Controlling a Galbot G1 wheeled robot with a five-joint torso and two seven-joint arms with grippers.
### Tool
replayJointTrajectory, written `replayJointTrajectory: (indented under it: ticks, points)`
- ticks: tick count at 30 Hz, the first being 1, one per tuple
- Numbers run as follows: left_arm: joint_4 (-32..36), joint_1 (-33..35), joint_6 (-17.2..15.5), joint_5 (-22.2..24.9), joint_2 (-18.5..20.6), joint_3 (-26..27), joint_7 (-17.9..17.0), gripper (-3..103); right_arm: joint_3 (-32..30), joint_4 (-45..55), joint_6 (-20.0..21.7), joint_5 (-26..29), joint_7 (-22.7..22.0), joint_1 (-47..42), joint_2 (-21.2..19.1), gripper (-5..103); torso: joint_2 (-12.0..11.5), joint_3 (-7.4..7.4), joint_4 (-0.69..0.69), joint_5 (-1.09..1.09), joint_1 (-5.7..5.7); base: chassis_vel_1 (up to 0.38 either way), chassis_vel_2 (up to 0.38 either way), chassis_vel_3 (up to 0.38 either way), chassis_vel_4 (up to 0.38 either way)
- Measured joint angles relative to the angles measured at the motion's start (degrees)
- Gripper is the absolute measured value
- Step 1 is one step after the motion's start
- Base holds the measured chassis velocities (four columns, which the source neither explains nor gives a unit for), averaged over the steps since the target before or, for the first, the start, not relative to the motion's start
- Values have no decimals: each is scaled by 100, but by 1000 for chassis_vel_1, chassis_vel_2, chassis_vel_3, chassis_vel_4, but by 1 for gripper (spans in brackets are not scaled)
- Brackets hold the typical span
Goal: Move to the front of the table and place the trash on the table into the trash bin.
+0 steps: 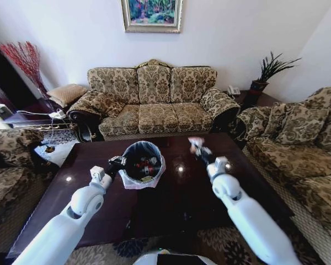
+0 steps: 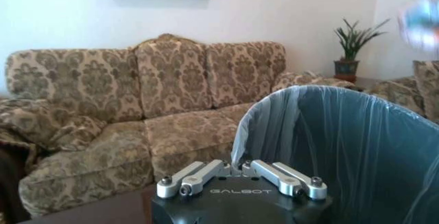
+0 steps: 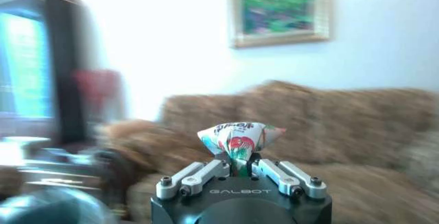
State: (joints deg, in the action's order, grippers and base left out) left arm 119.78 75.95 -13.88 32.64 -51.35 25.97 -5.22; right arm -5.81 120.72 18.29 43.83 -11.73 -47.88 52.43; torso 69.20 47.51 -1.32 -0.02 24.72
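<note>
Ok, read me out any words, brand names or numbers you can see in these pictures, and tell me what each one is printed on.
"GALBOT" on the body of the left gripper, which sits at the trash bin.
"GALBOT" on the body of the right gripper.
The snack wrapper pinched in the right gripper carries black lettering near its top, too blurred to read.
Items inside the trash bin in the head view are too small to read.

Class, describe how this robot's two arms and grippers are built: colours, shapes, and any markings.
Both arms are smooth, rounded glossy white shells. The left gripper and right gripper are black, with silver metal finger links held by bolts on a black body marked GALBOT in pale letters. No loose cables show.
</note>
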Motion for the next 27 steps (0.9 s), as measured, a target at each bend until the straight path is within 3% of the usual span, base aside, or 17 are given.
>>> replayJointTrajectory:
  ticks: [1, 4, 6, 8, 10, 13, 20, 27]
  points:
    - [0, 0, 0, 0, 0, 0, 0, 2, 0, 0, 0, 0, 0, 0, 0, 8, 0, 0, 0, 0, 0, 0, 0, 0, 0]
    - [-108, -115, 0, -66, 9, -170, 75, 2, 724, 404, 419, 1026, 227, 1001, -375, 8, 0, 0, 1, 0, 0, 0, 0, 0, 0]
    - [-138, -141, 0, -85, 16, -200, 106, 2, 974, 415, 496, 1258, 250, 1228, -392, 8, 0, 0, 1, -1, 0, 0, 0, 0, 0]
    - [-163, -179, 0, -97, 39, -242, 151, 2, 1792, 267, 758, 1623, 445, 1863, -284, 8, 0, 1, 1, 0, 1, 0, 0, 0, 0]
    - [-162, -183, 0, -97, 48, -243, 163, 2, 1987, 200, 780, 1619, 474, 1991, -234, 8, -1, 1, -2, 1, 1, 0, 0, 0, 0]
    - [-122, -151, -1, -82, 103, -196, 191, 2, 2803, -178, 1011, 1349, 490, 2443, 140, 8, -1, 1, -4, 0, 1, 0, 0, 0, 0]
    - [-99, -108, 7, -50, 146, -53, 190, 2, 2934, -378, 1145, 1046, 398, 2292, 245, 5, 0, 1, 2, 3, 1, 0, 0, 0, 0]
    - [-100, -113, 14, -46, 94, -64, 177, 2, 2923, -468, 1105, 950, 343, 2322, 271, 5, -1, 1, -1, 1, 1, 0, 0, 0, 0]
